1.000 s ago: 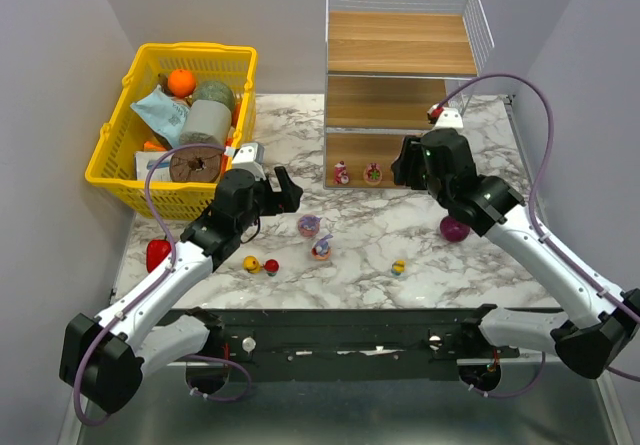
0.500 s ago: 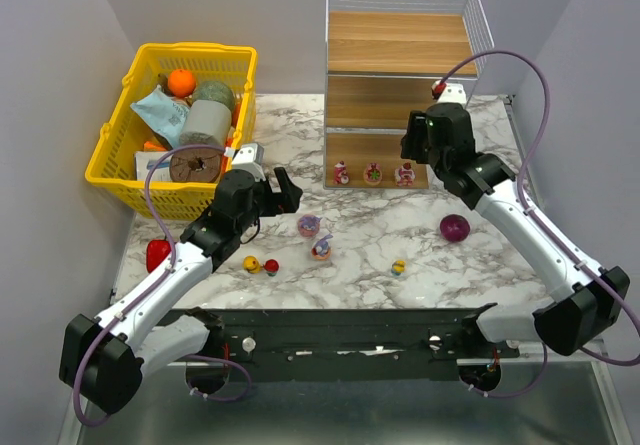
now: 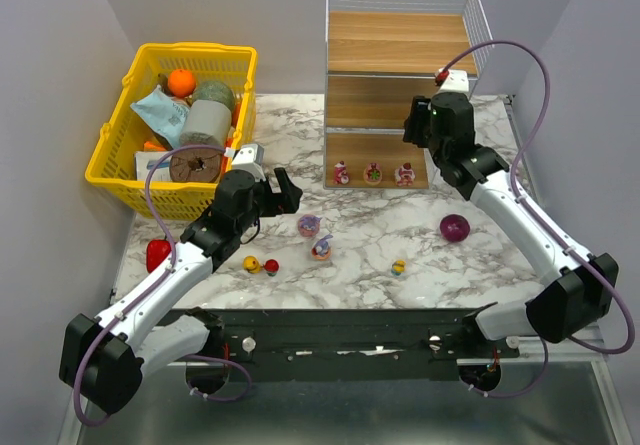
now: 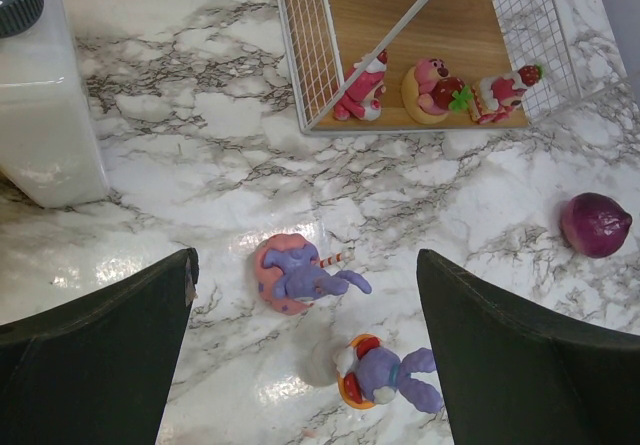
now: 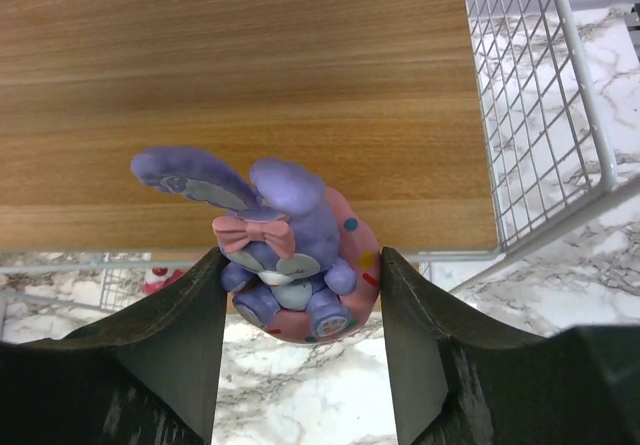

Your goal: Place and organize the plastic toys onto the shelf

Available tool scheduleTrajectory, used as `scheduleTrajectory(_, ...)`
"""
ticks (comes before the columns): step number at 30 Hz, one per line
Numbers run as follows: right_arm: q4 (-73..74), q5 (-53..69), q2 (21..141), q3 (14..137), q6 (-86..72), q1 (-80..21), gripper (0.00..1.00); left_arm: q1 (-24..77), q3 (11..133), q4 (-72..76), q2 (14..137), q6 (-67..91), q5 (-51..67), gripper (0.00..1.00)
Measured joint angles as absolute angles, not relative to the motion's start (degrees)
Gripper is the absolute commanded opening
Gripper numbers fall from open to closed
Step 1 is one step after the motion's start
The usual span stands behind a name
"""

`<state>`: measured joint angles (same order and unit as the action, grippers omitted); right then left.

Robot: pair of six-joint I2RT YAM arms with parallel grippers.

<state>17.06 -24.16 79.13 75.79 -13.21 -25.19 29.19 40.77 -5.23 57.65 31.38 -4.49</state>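
Right gripper (image 5: 300,267) clamping purple bunny toy (image 5: 290,250) between both fingers, hanging at front edge of shelf (image 3: 400,57) board. Left gripper (image 4: 305,265) hovering wide open, holding nothing, over two bunny toys (image 4: 300,275) lying on marble table (image 4: 180,145). Three small toys (image 4: 430,90) standing on bottom board.

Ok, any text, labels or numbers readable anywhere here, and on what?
No text is readable in any view.
On the blue packet in the yellow basket, any print is too small and blurred.
On the shelf and the bunny toy, no lettering shows.
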Motion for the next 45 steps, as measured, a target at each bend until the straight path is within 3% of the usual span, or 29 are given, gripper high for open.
scheduleTrajectory(23,7.0,-24.6,82.2,73.9,-10.4,-23.1,0.25,29.0,40.8,-5.3,57.8,31.4,-4.5,0.99)
scheduleTrajectory(45,3.0,-24.7,83.0,72.7,-10.6,-22.0,0.53,29.0,40.6,-5.3,57.8,31.5,-4.5,0.99)
